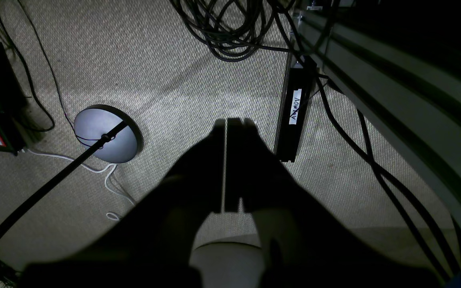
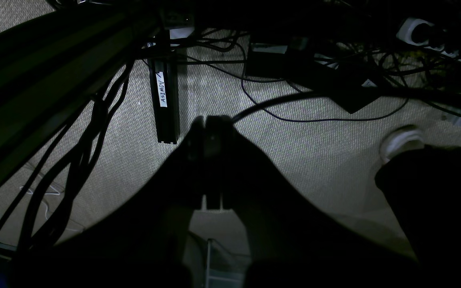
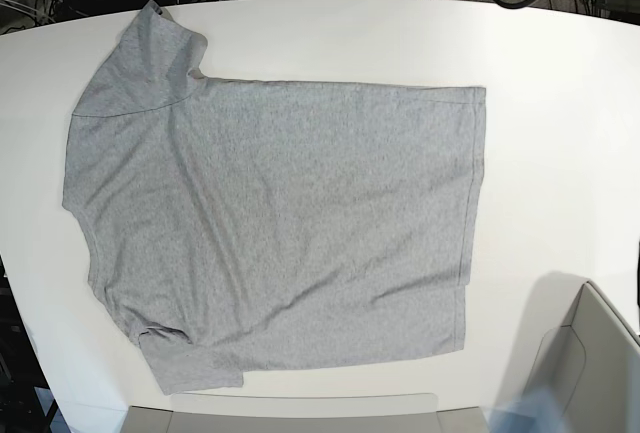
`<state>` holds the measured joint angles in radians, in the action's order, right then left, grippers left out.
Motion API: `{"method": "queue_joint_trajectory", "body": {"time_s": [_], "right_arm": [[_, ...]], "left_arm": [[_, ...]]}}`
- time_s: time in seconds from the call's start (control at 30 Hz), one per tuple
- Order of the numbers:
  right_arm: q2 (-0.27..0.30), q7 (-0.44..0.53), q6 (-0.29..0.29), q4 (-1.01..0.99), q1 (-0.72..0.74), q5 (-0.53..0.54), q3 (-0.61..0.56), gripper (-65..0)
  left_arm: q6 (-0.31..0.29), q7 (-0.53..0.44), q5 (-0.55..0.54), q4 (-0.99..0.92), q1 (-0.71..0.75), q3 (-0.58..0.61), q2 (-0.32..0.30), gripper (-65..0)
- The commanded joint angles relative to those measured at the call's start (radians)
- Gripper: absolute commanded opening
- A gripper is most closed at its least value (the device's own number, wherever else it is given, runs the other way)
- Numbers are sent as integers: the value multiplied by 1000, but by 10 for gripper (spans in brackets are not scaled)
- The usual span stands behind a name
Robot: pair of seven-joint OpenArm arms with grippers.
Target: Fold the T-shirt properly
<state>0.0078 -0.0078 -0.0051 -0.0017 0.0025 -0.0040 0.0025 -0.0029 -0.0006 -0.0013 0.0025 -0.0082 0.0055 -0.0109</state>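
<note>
The heather-grey T-shirt lies spread flat on the white table in the base view. Its plain side is up and no lettering shows. Its sleeves are at the upper left and lower left, and its hem runs down the right. Both grippers show at the top edge of the base view. In the left wrist view my left gripper is a dark silhouette with its fingers together, hanging over carpeted floor. In the right wrist view my right gripper is also shut over the floor. Neither holds anything, and both are off the table.
A grey bin stands at the table's lower right. On the floor are a round lamp base, coiled cables, a black labelled bar, power bricks and a person's shoe.
</note>
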Motion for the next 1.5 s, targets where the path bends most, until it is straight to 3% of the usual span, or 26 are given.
{"method": "queue_joint_trajectory", "body": {"time_s": [0.0, 0.4, 0.6, 0.83, 1.2, 1.47], "right_arm": [[2, -1, 0, 2, 4, 0, 0, -650], [4, -1, 0, 2, 6, 0, 0, -650], [34, 4, 0, 2, 17, 2, 6, -650], [54, 33, 0, 10, 17, 3, 6, -650], [68, 570, 4, 13, -132, 3, 6, -650], [105, 997, 6, 12, -244, -1, -2, -650]], "left_arm": [[7, -5, -1, 0, 6, -2, 2, -650], [7, -5, -1, 0, 4, 3, 2, -650], [7, -23, -3, 6, 3, -3, 1, -650], [10, -413, -4, 1, 75, -5, 4, -650], [11, -970, -4, 0, 205, -3, 2, -650], [11, -1222, -1, -2, 244, 3, 2, -650]]}}
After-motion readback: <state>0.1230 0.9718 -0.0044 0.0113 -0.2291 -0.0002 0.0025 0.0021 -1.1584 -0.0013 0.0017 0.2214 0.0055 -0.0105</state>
